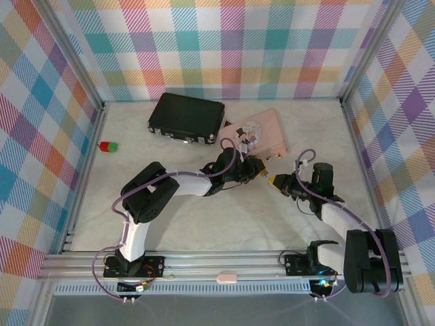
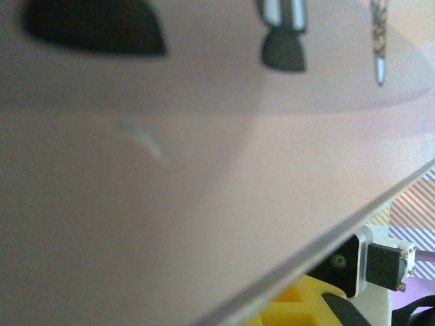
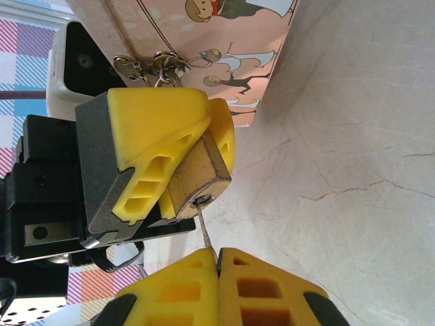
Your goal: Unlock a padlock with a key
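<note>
In the right wrist view, the brass padlock (image 3: 196, 175) sits clamped between the yellow fingers of my left gripper (image 3: 209, 139), keyhole end facing the camera. The thin grey key (image 3: 206, 227) runs from the keyhole down into my right gripper (image 3: 218, 257), whose two yellow pads are pressed shut on its bow. The shackle end is hidden behind the left fingers. From above, the left gripper (image 1: 254, 170) and the right gripper (image 1: 275, 182) meet tip to tip just in front of the pink box.
The pink box (image 1: 262, 132) with cartoon figures lies right behind the grippers; its metal clasp (image 3: 153, 62) hangs just above the left fingers, and its side (image 2: 170, 176) looms close in the left wrist view. A black case (image 1: 187, 117) lies at the back. A red-green block (image 1: 107, 146) sits far left.
</note>
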### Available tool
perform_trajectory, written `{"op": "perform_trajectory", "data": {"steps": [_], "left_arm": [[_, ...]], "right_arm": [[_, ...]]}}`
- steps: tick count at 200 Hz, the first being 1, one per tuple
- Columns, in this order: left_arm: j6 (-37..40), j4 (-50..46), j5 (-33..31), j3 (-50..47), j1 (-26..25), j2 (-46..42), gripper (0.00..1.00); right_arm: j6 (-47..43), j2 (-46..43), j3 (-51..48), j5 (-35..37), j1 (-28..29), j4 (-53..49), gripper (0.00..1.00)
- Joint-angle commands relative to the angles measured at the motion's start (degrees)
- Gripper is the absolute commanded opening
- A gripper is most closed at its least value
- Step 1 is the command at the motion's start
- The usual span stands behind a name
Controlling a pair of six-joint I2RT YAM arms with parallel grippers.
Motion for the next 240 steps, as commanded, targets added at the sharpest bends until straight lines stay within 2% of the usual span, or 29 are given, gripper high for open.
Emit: {"op": "perform_trajectory", "data": {"steps": [1,91,141,192,240], "left_arm": [[-1.4,6.6,2.8,-0.2,-0.3,-0.8,0.0],[-2.5,10.9,5.0,-2.2,-0.9,-0.9,0.0],[-2.7,11.6,5.3,-2.0,-0.9,-1.1,0.0],[-2.9,11.8,5.3,-2.0,-1.0,-1.2,0.0],[-3.8,12.3,3.3,-1.6,-1.3,-1.3,0.0]], "right_arm": [[0.7,1.3,0.9,-2.2,-0.4,3.4,0.0],[0.5,6.2,6.3,-3.9,-1.2,1.1,0.0],[5.5,9.6,6.0,-2.9,-1.4,6.5,0.0],[7.4,9.4,5.6,1.0,-1.5,7.4,0.0],[11.7,10.8,3.3,1.9,-0.4,14.8,0.0]]}}
